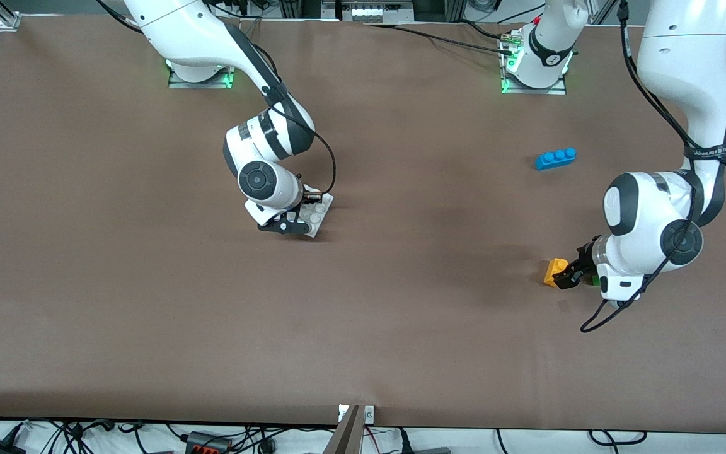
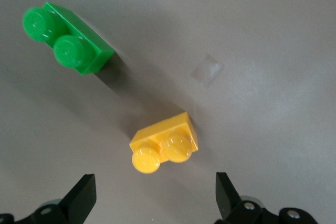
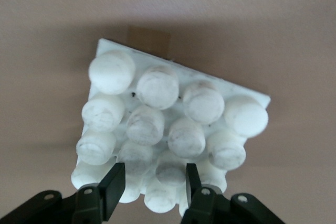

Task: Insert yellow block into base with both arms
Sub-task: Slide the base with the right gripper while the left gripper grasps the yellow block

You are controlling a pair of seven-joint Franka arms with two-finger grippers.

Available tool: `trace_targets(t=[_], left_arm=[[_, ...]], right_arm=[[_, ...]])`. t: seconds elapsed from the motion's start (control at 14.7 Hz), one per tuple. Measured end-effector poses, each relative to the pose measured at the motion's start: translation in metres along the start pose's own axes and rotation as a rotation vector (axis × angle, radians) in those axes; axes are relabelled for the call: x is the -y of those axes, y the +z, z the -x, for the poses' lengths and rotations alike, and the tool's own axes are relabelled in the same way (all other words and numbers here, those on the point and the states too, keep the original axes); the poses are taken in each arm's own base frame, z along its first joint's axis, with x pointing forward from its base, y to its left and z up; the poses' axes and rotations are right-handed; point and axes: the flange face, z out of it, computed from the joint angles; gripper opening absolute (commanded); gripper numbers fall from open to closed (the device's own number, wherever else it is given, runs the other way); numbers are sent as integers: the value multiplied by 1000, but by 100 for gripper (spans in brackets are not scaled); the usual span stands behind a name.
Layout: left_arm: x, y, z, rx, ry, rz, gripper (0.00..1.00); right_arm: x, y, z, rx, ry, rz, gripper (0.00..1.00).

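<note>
White base [image 3: 173, 124] pinched by right end effector [image 3: 152, 187], left end effector [image 2: 155, 198] spread over yellow block [image 2: 165, 142]

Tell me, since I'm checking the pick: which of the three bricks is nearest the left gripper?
The yellow block, below the open left gripper; the green brick lies farther off, the blue brick farthest.

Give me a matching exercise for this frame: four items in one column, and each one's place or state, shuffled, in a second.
Items
1. small yellow plastic two-stud block
2. flat white studded plastic base plate
3. long blue three-stud plastic brick
4. left gripper

Places or states
A. lying alone, closer to the arm bases than the other bricks
B. open, well above the table
C. on the table beside a green two-stud brick, below open fingers
D. fingers of the right gripper closed on a stud at its edge

Pairs: 1-C, 2-D, 3-A, 4-B
</note>
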Motion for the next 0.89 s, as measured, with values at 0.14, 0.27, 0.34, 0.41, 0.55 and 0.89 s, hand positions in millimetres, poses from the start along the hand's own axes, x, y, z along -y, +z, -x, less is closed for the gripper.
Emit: trace_targets(t=[0.14, 0.27, 0.34, 0.41, 0.55, 0.89], left_arm=[[1, 1, -5, -19, -6, 8, 100], [1, 9, -10, -38, -11, 18, 100], [1, 16, -11, -42, -12, 18, 100], [1, 23, -12, -42, -13, 16, 100], [3, 37, -12, -50, -14, 17, 100], [3, 54, -4, -54, -7, 14, 100]], right_arm=[[17, -1, 0, -17, -22, -8, 50], [35, -1, 0, -35, -27, -18, 50], [42, -1, 0, -40, -19, -22, 50], [50, -1, 0, -47, -15, -30, 50], [70, 1, 1, -67, -12, -60, 50], [129, 12, 20, -148, -95, -130, 52]])
